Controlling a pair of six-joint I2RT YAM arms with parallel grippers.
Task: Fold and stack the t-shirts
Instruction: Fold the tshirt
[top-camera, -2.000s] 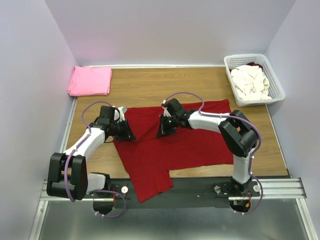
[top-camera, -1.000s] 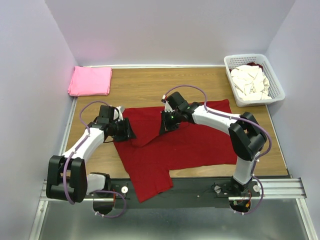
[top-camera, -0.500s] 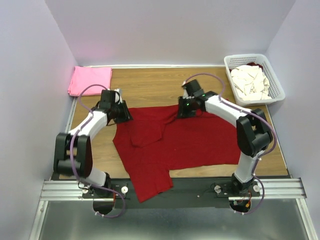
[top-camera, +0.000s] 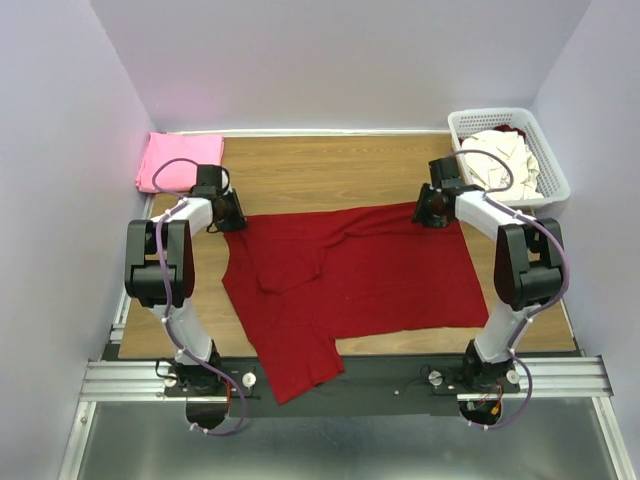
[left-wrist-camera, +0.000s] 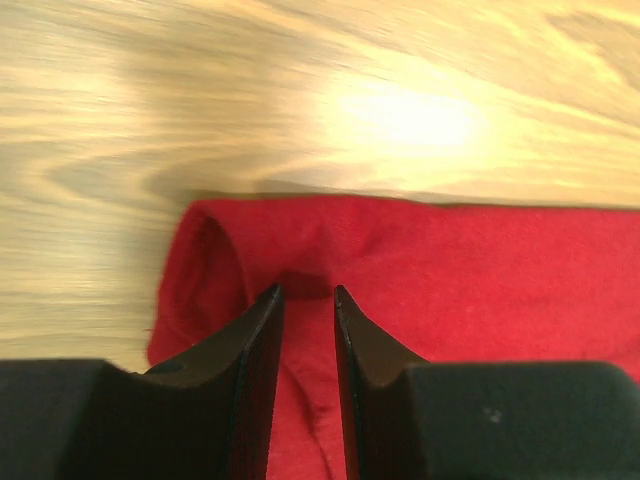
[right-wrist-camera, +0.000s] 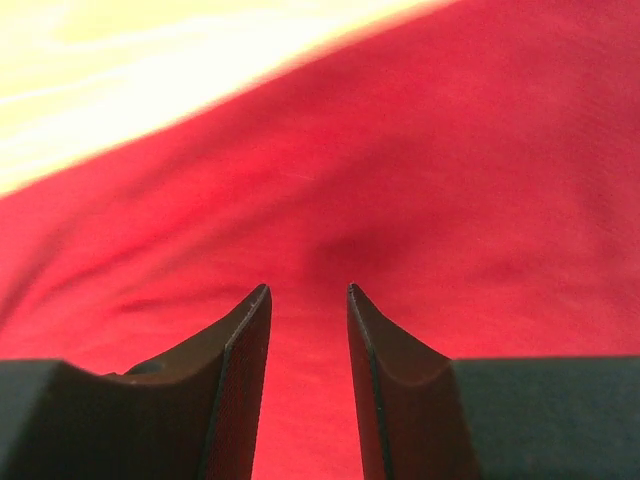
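In the left wrist view, the left gripper (left-wrist-camera: 307, 292) has its two dark fingers drawn close together. They are slightly apart over the rolled corner of the dark red t-shirt (left-wrist-camera: 450, 270), right where the cloth meets bare wood. The right wrist view shows the right gripper (right-wrist-camera: 308, 290) partly open above the same red cloth, which fills nearly the whole frame, with a pale strip of table only at the upper left.

Only the overhead view shows how far apart the two grippers are: one at the shirt's upper left corner, the other at its upper right corner. The shirt lies spread across the middle of the wooden table (top-camera: 330, 170), with one sleeve hanging over the bottom edge. A folded pink t-shirt (top-camera: 175, 160) lies at the upper left, and a white basket (top-camera: 520, 203) of cream-white t-shirts (top-camera: 500, 160) sits at the upper right.
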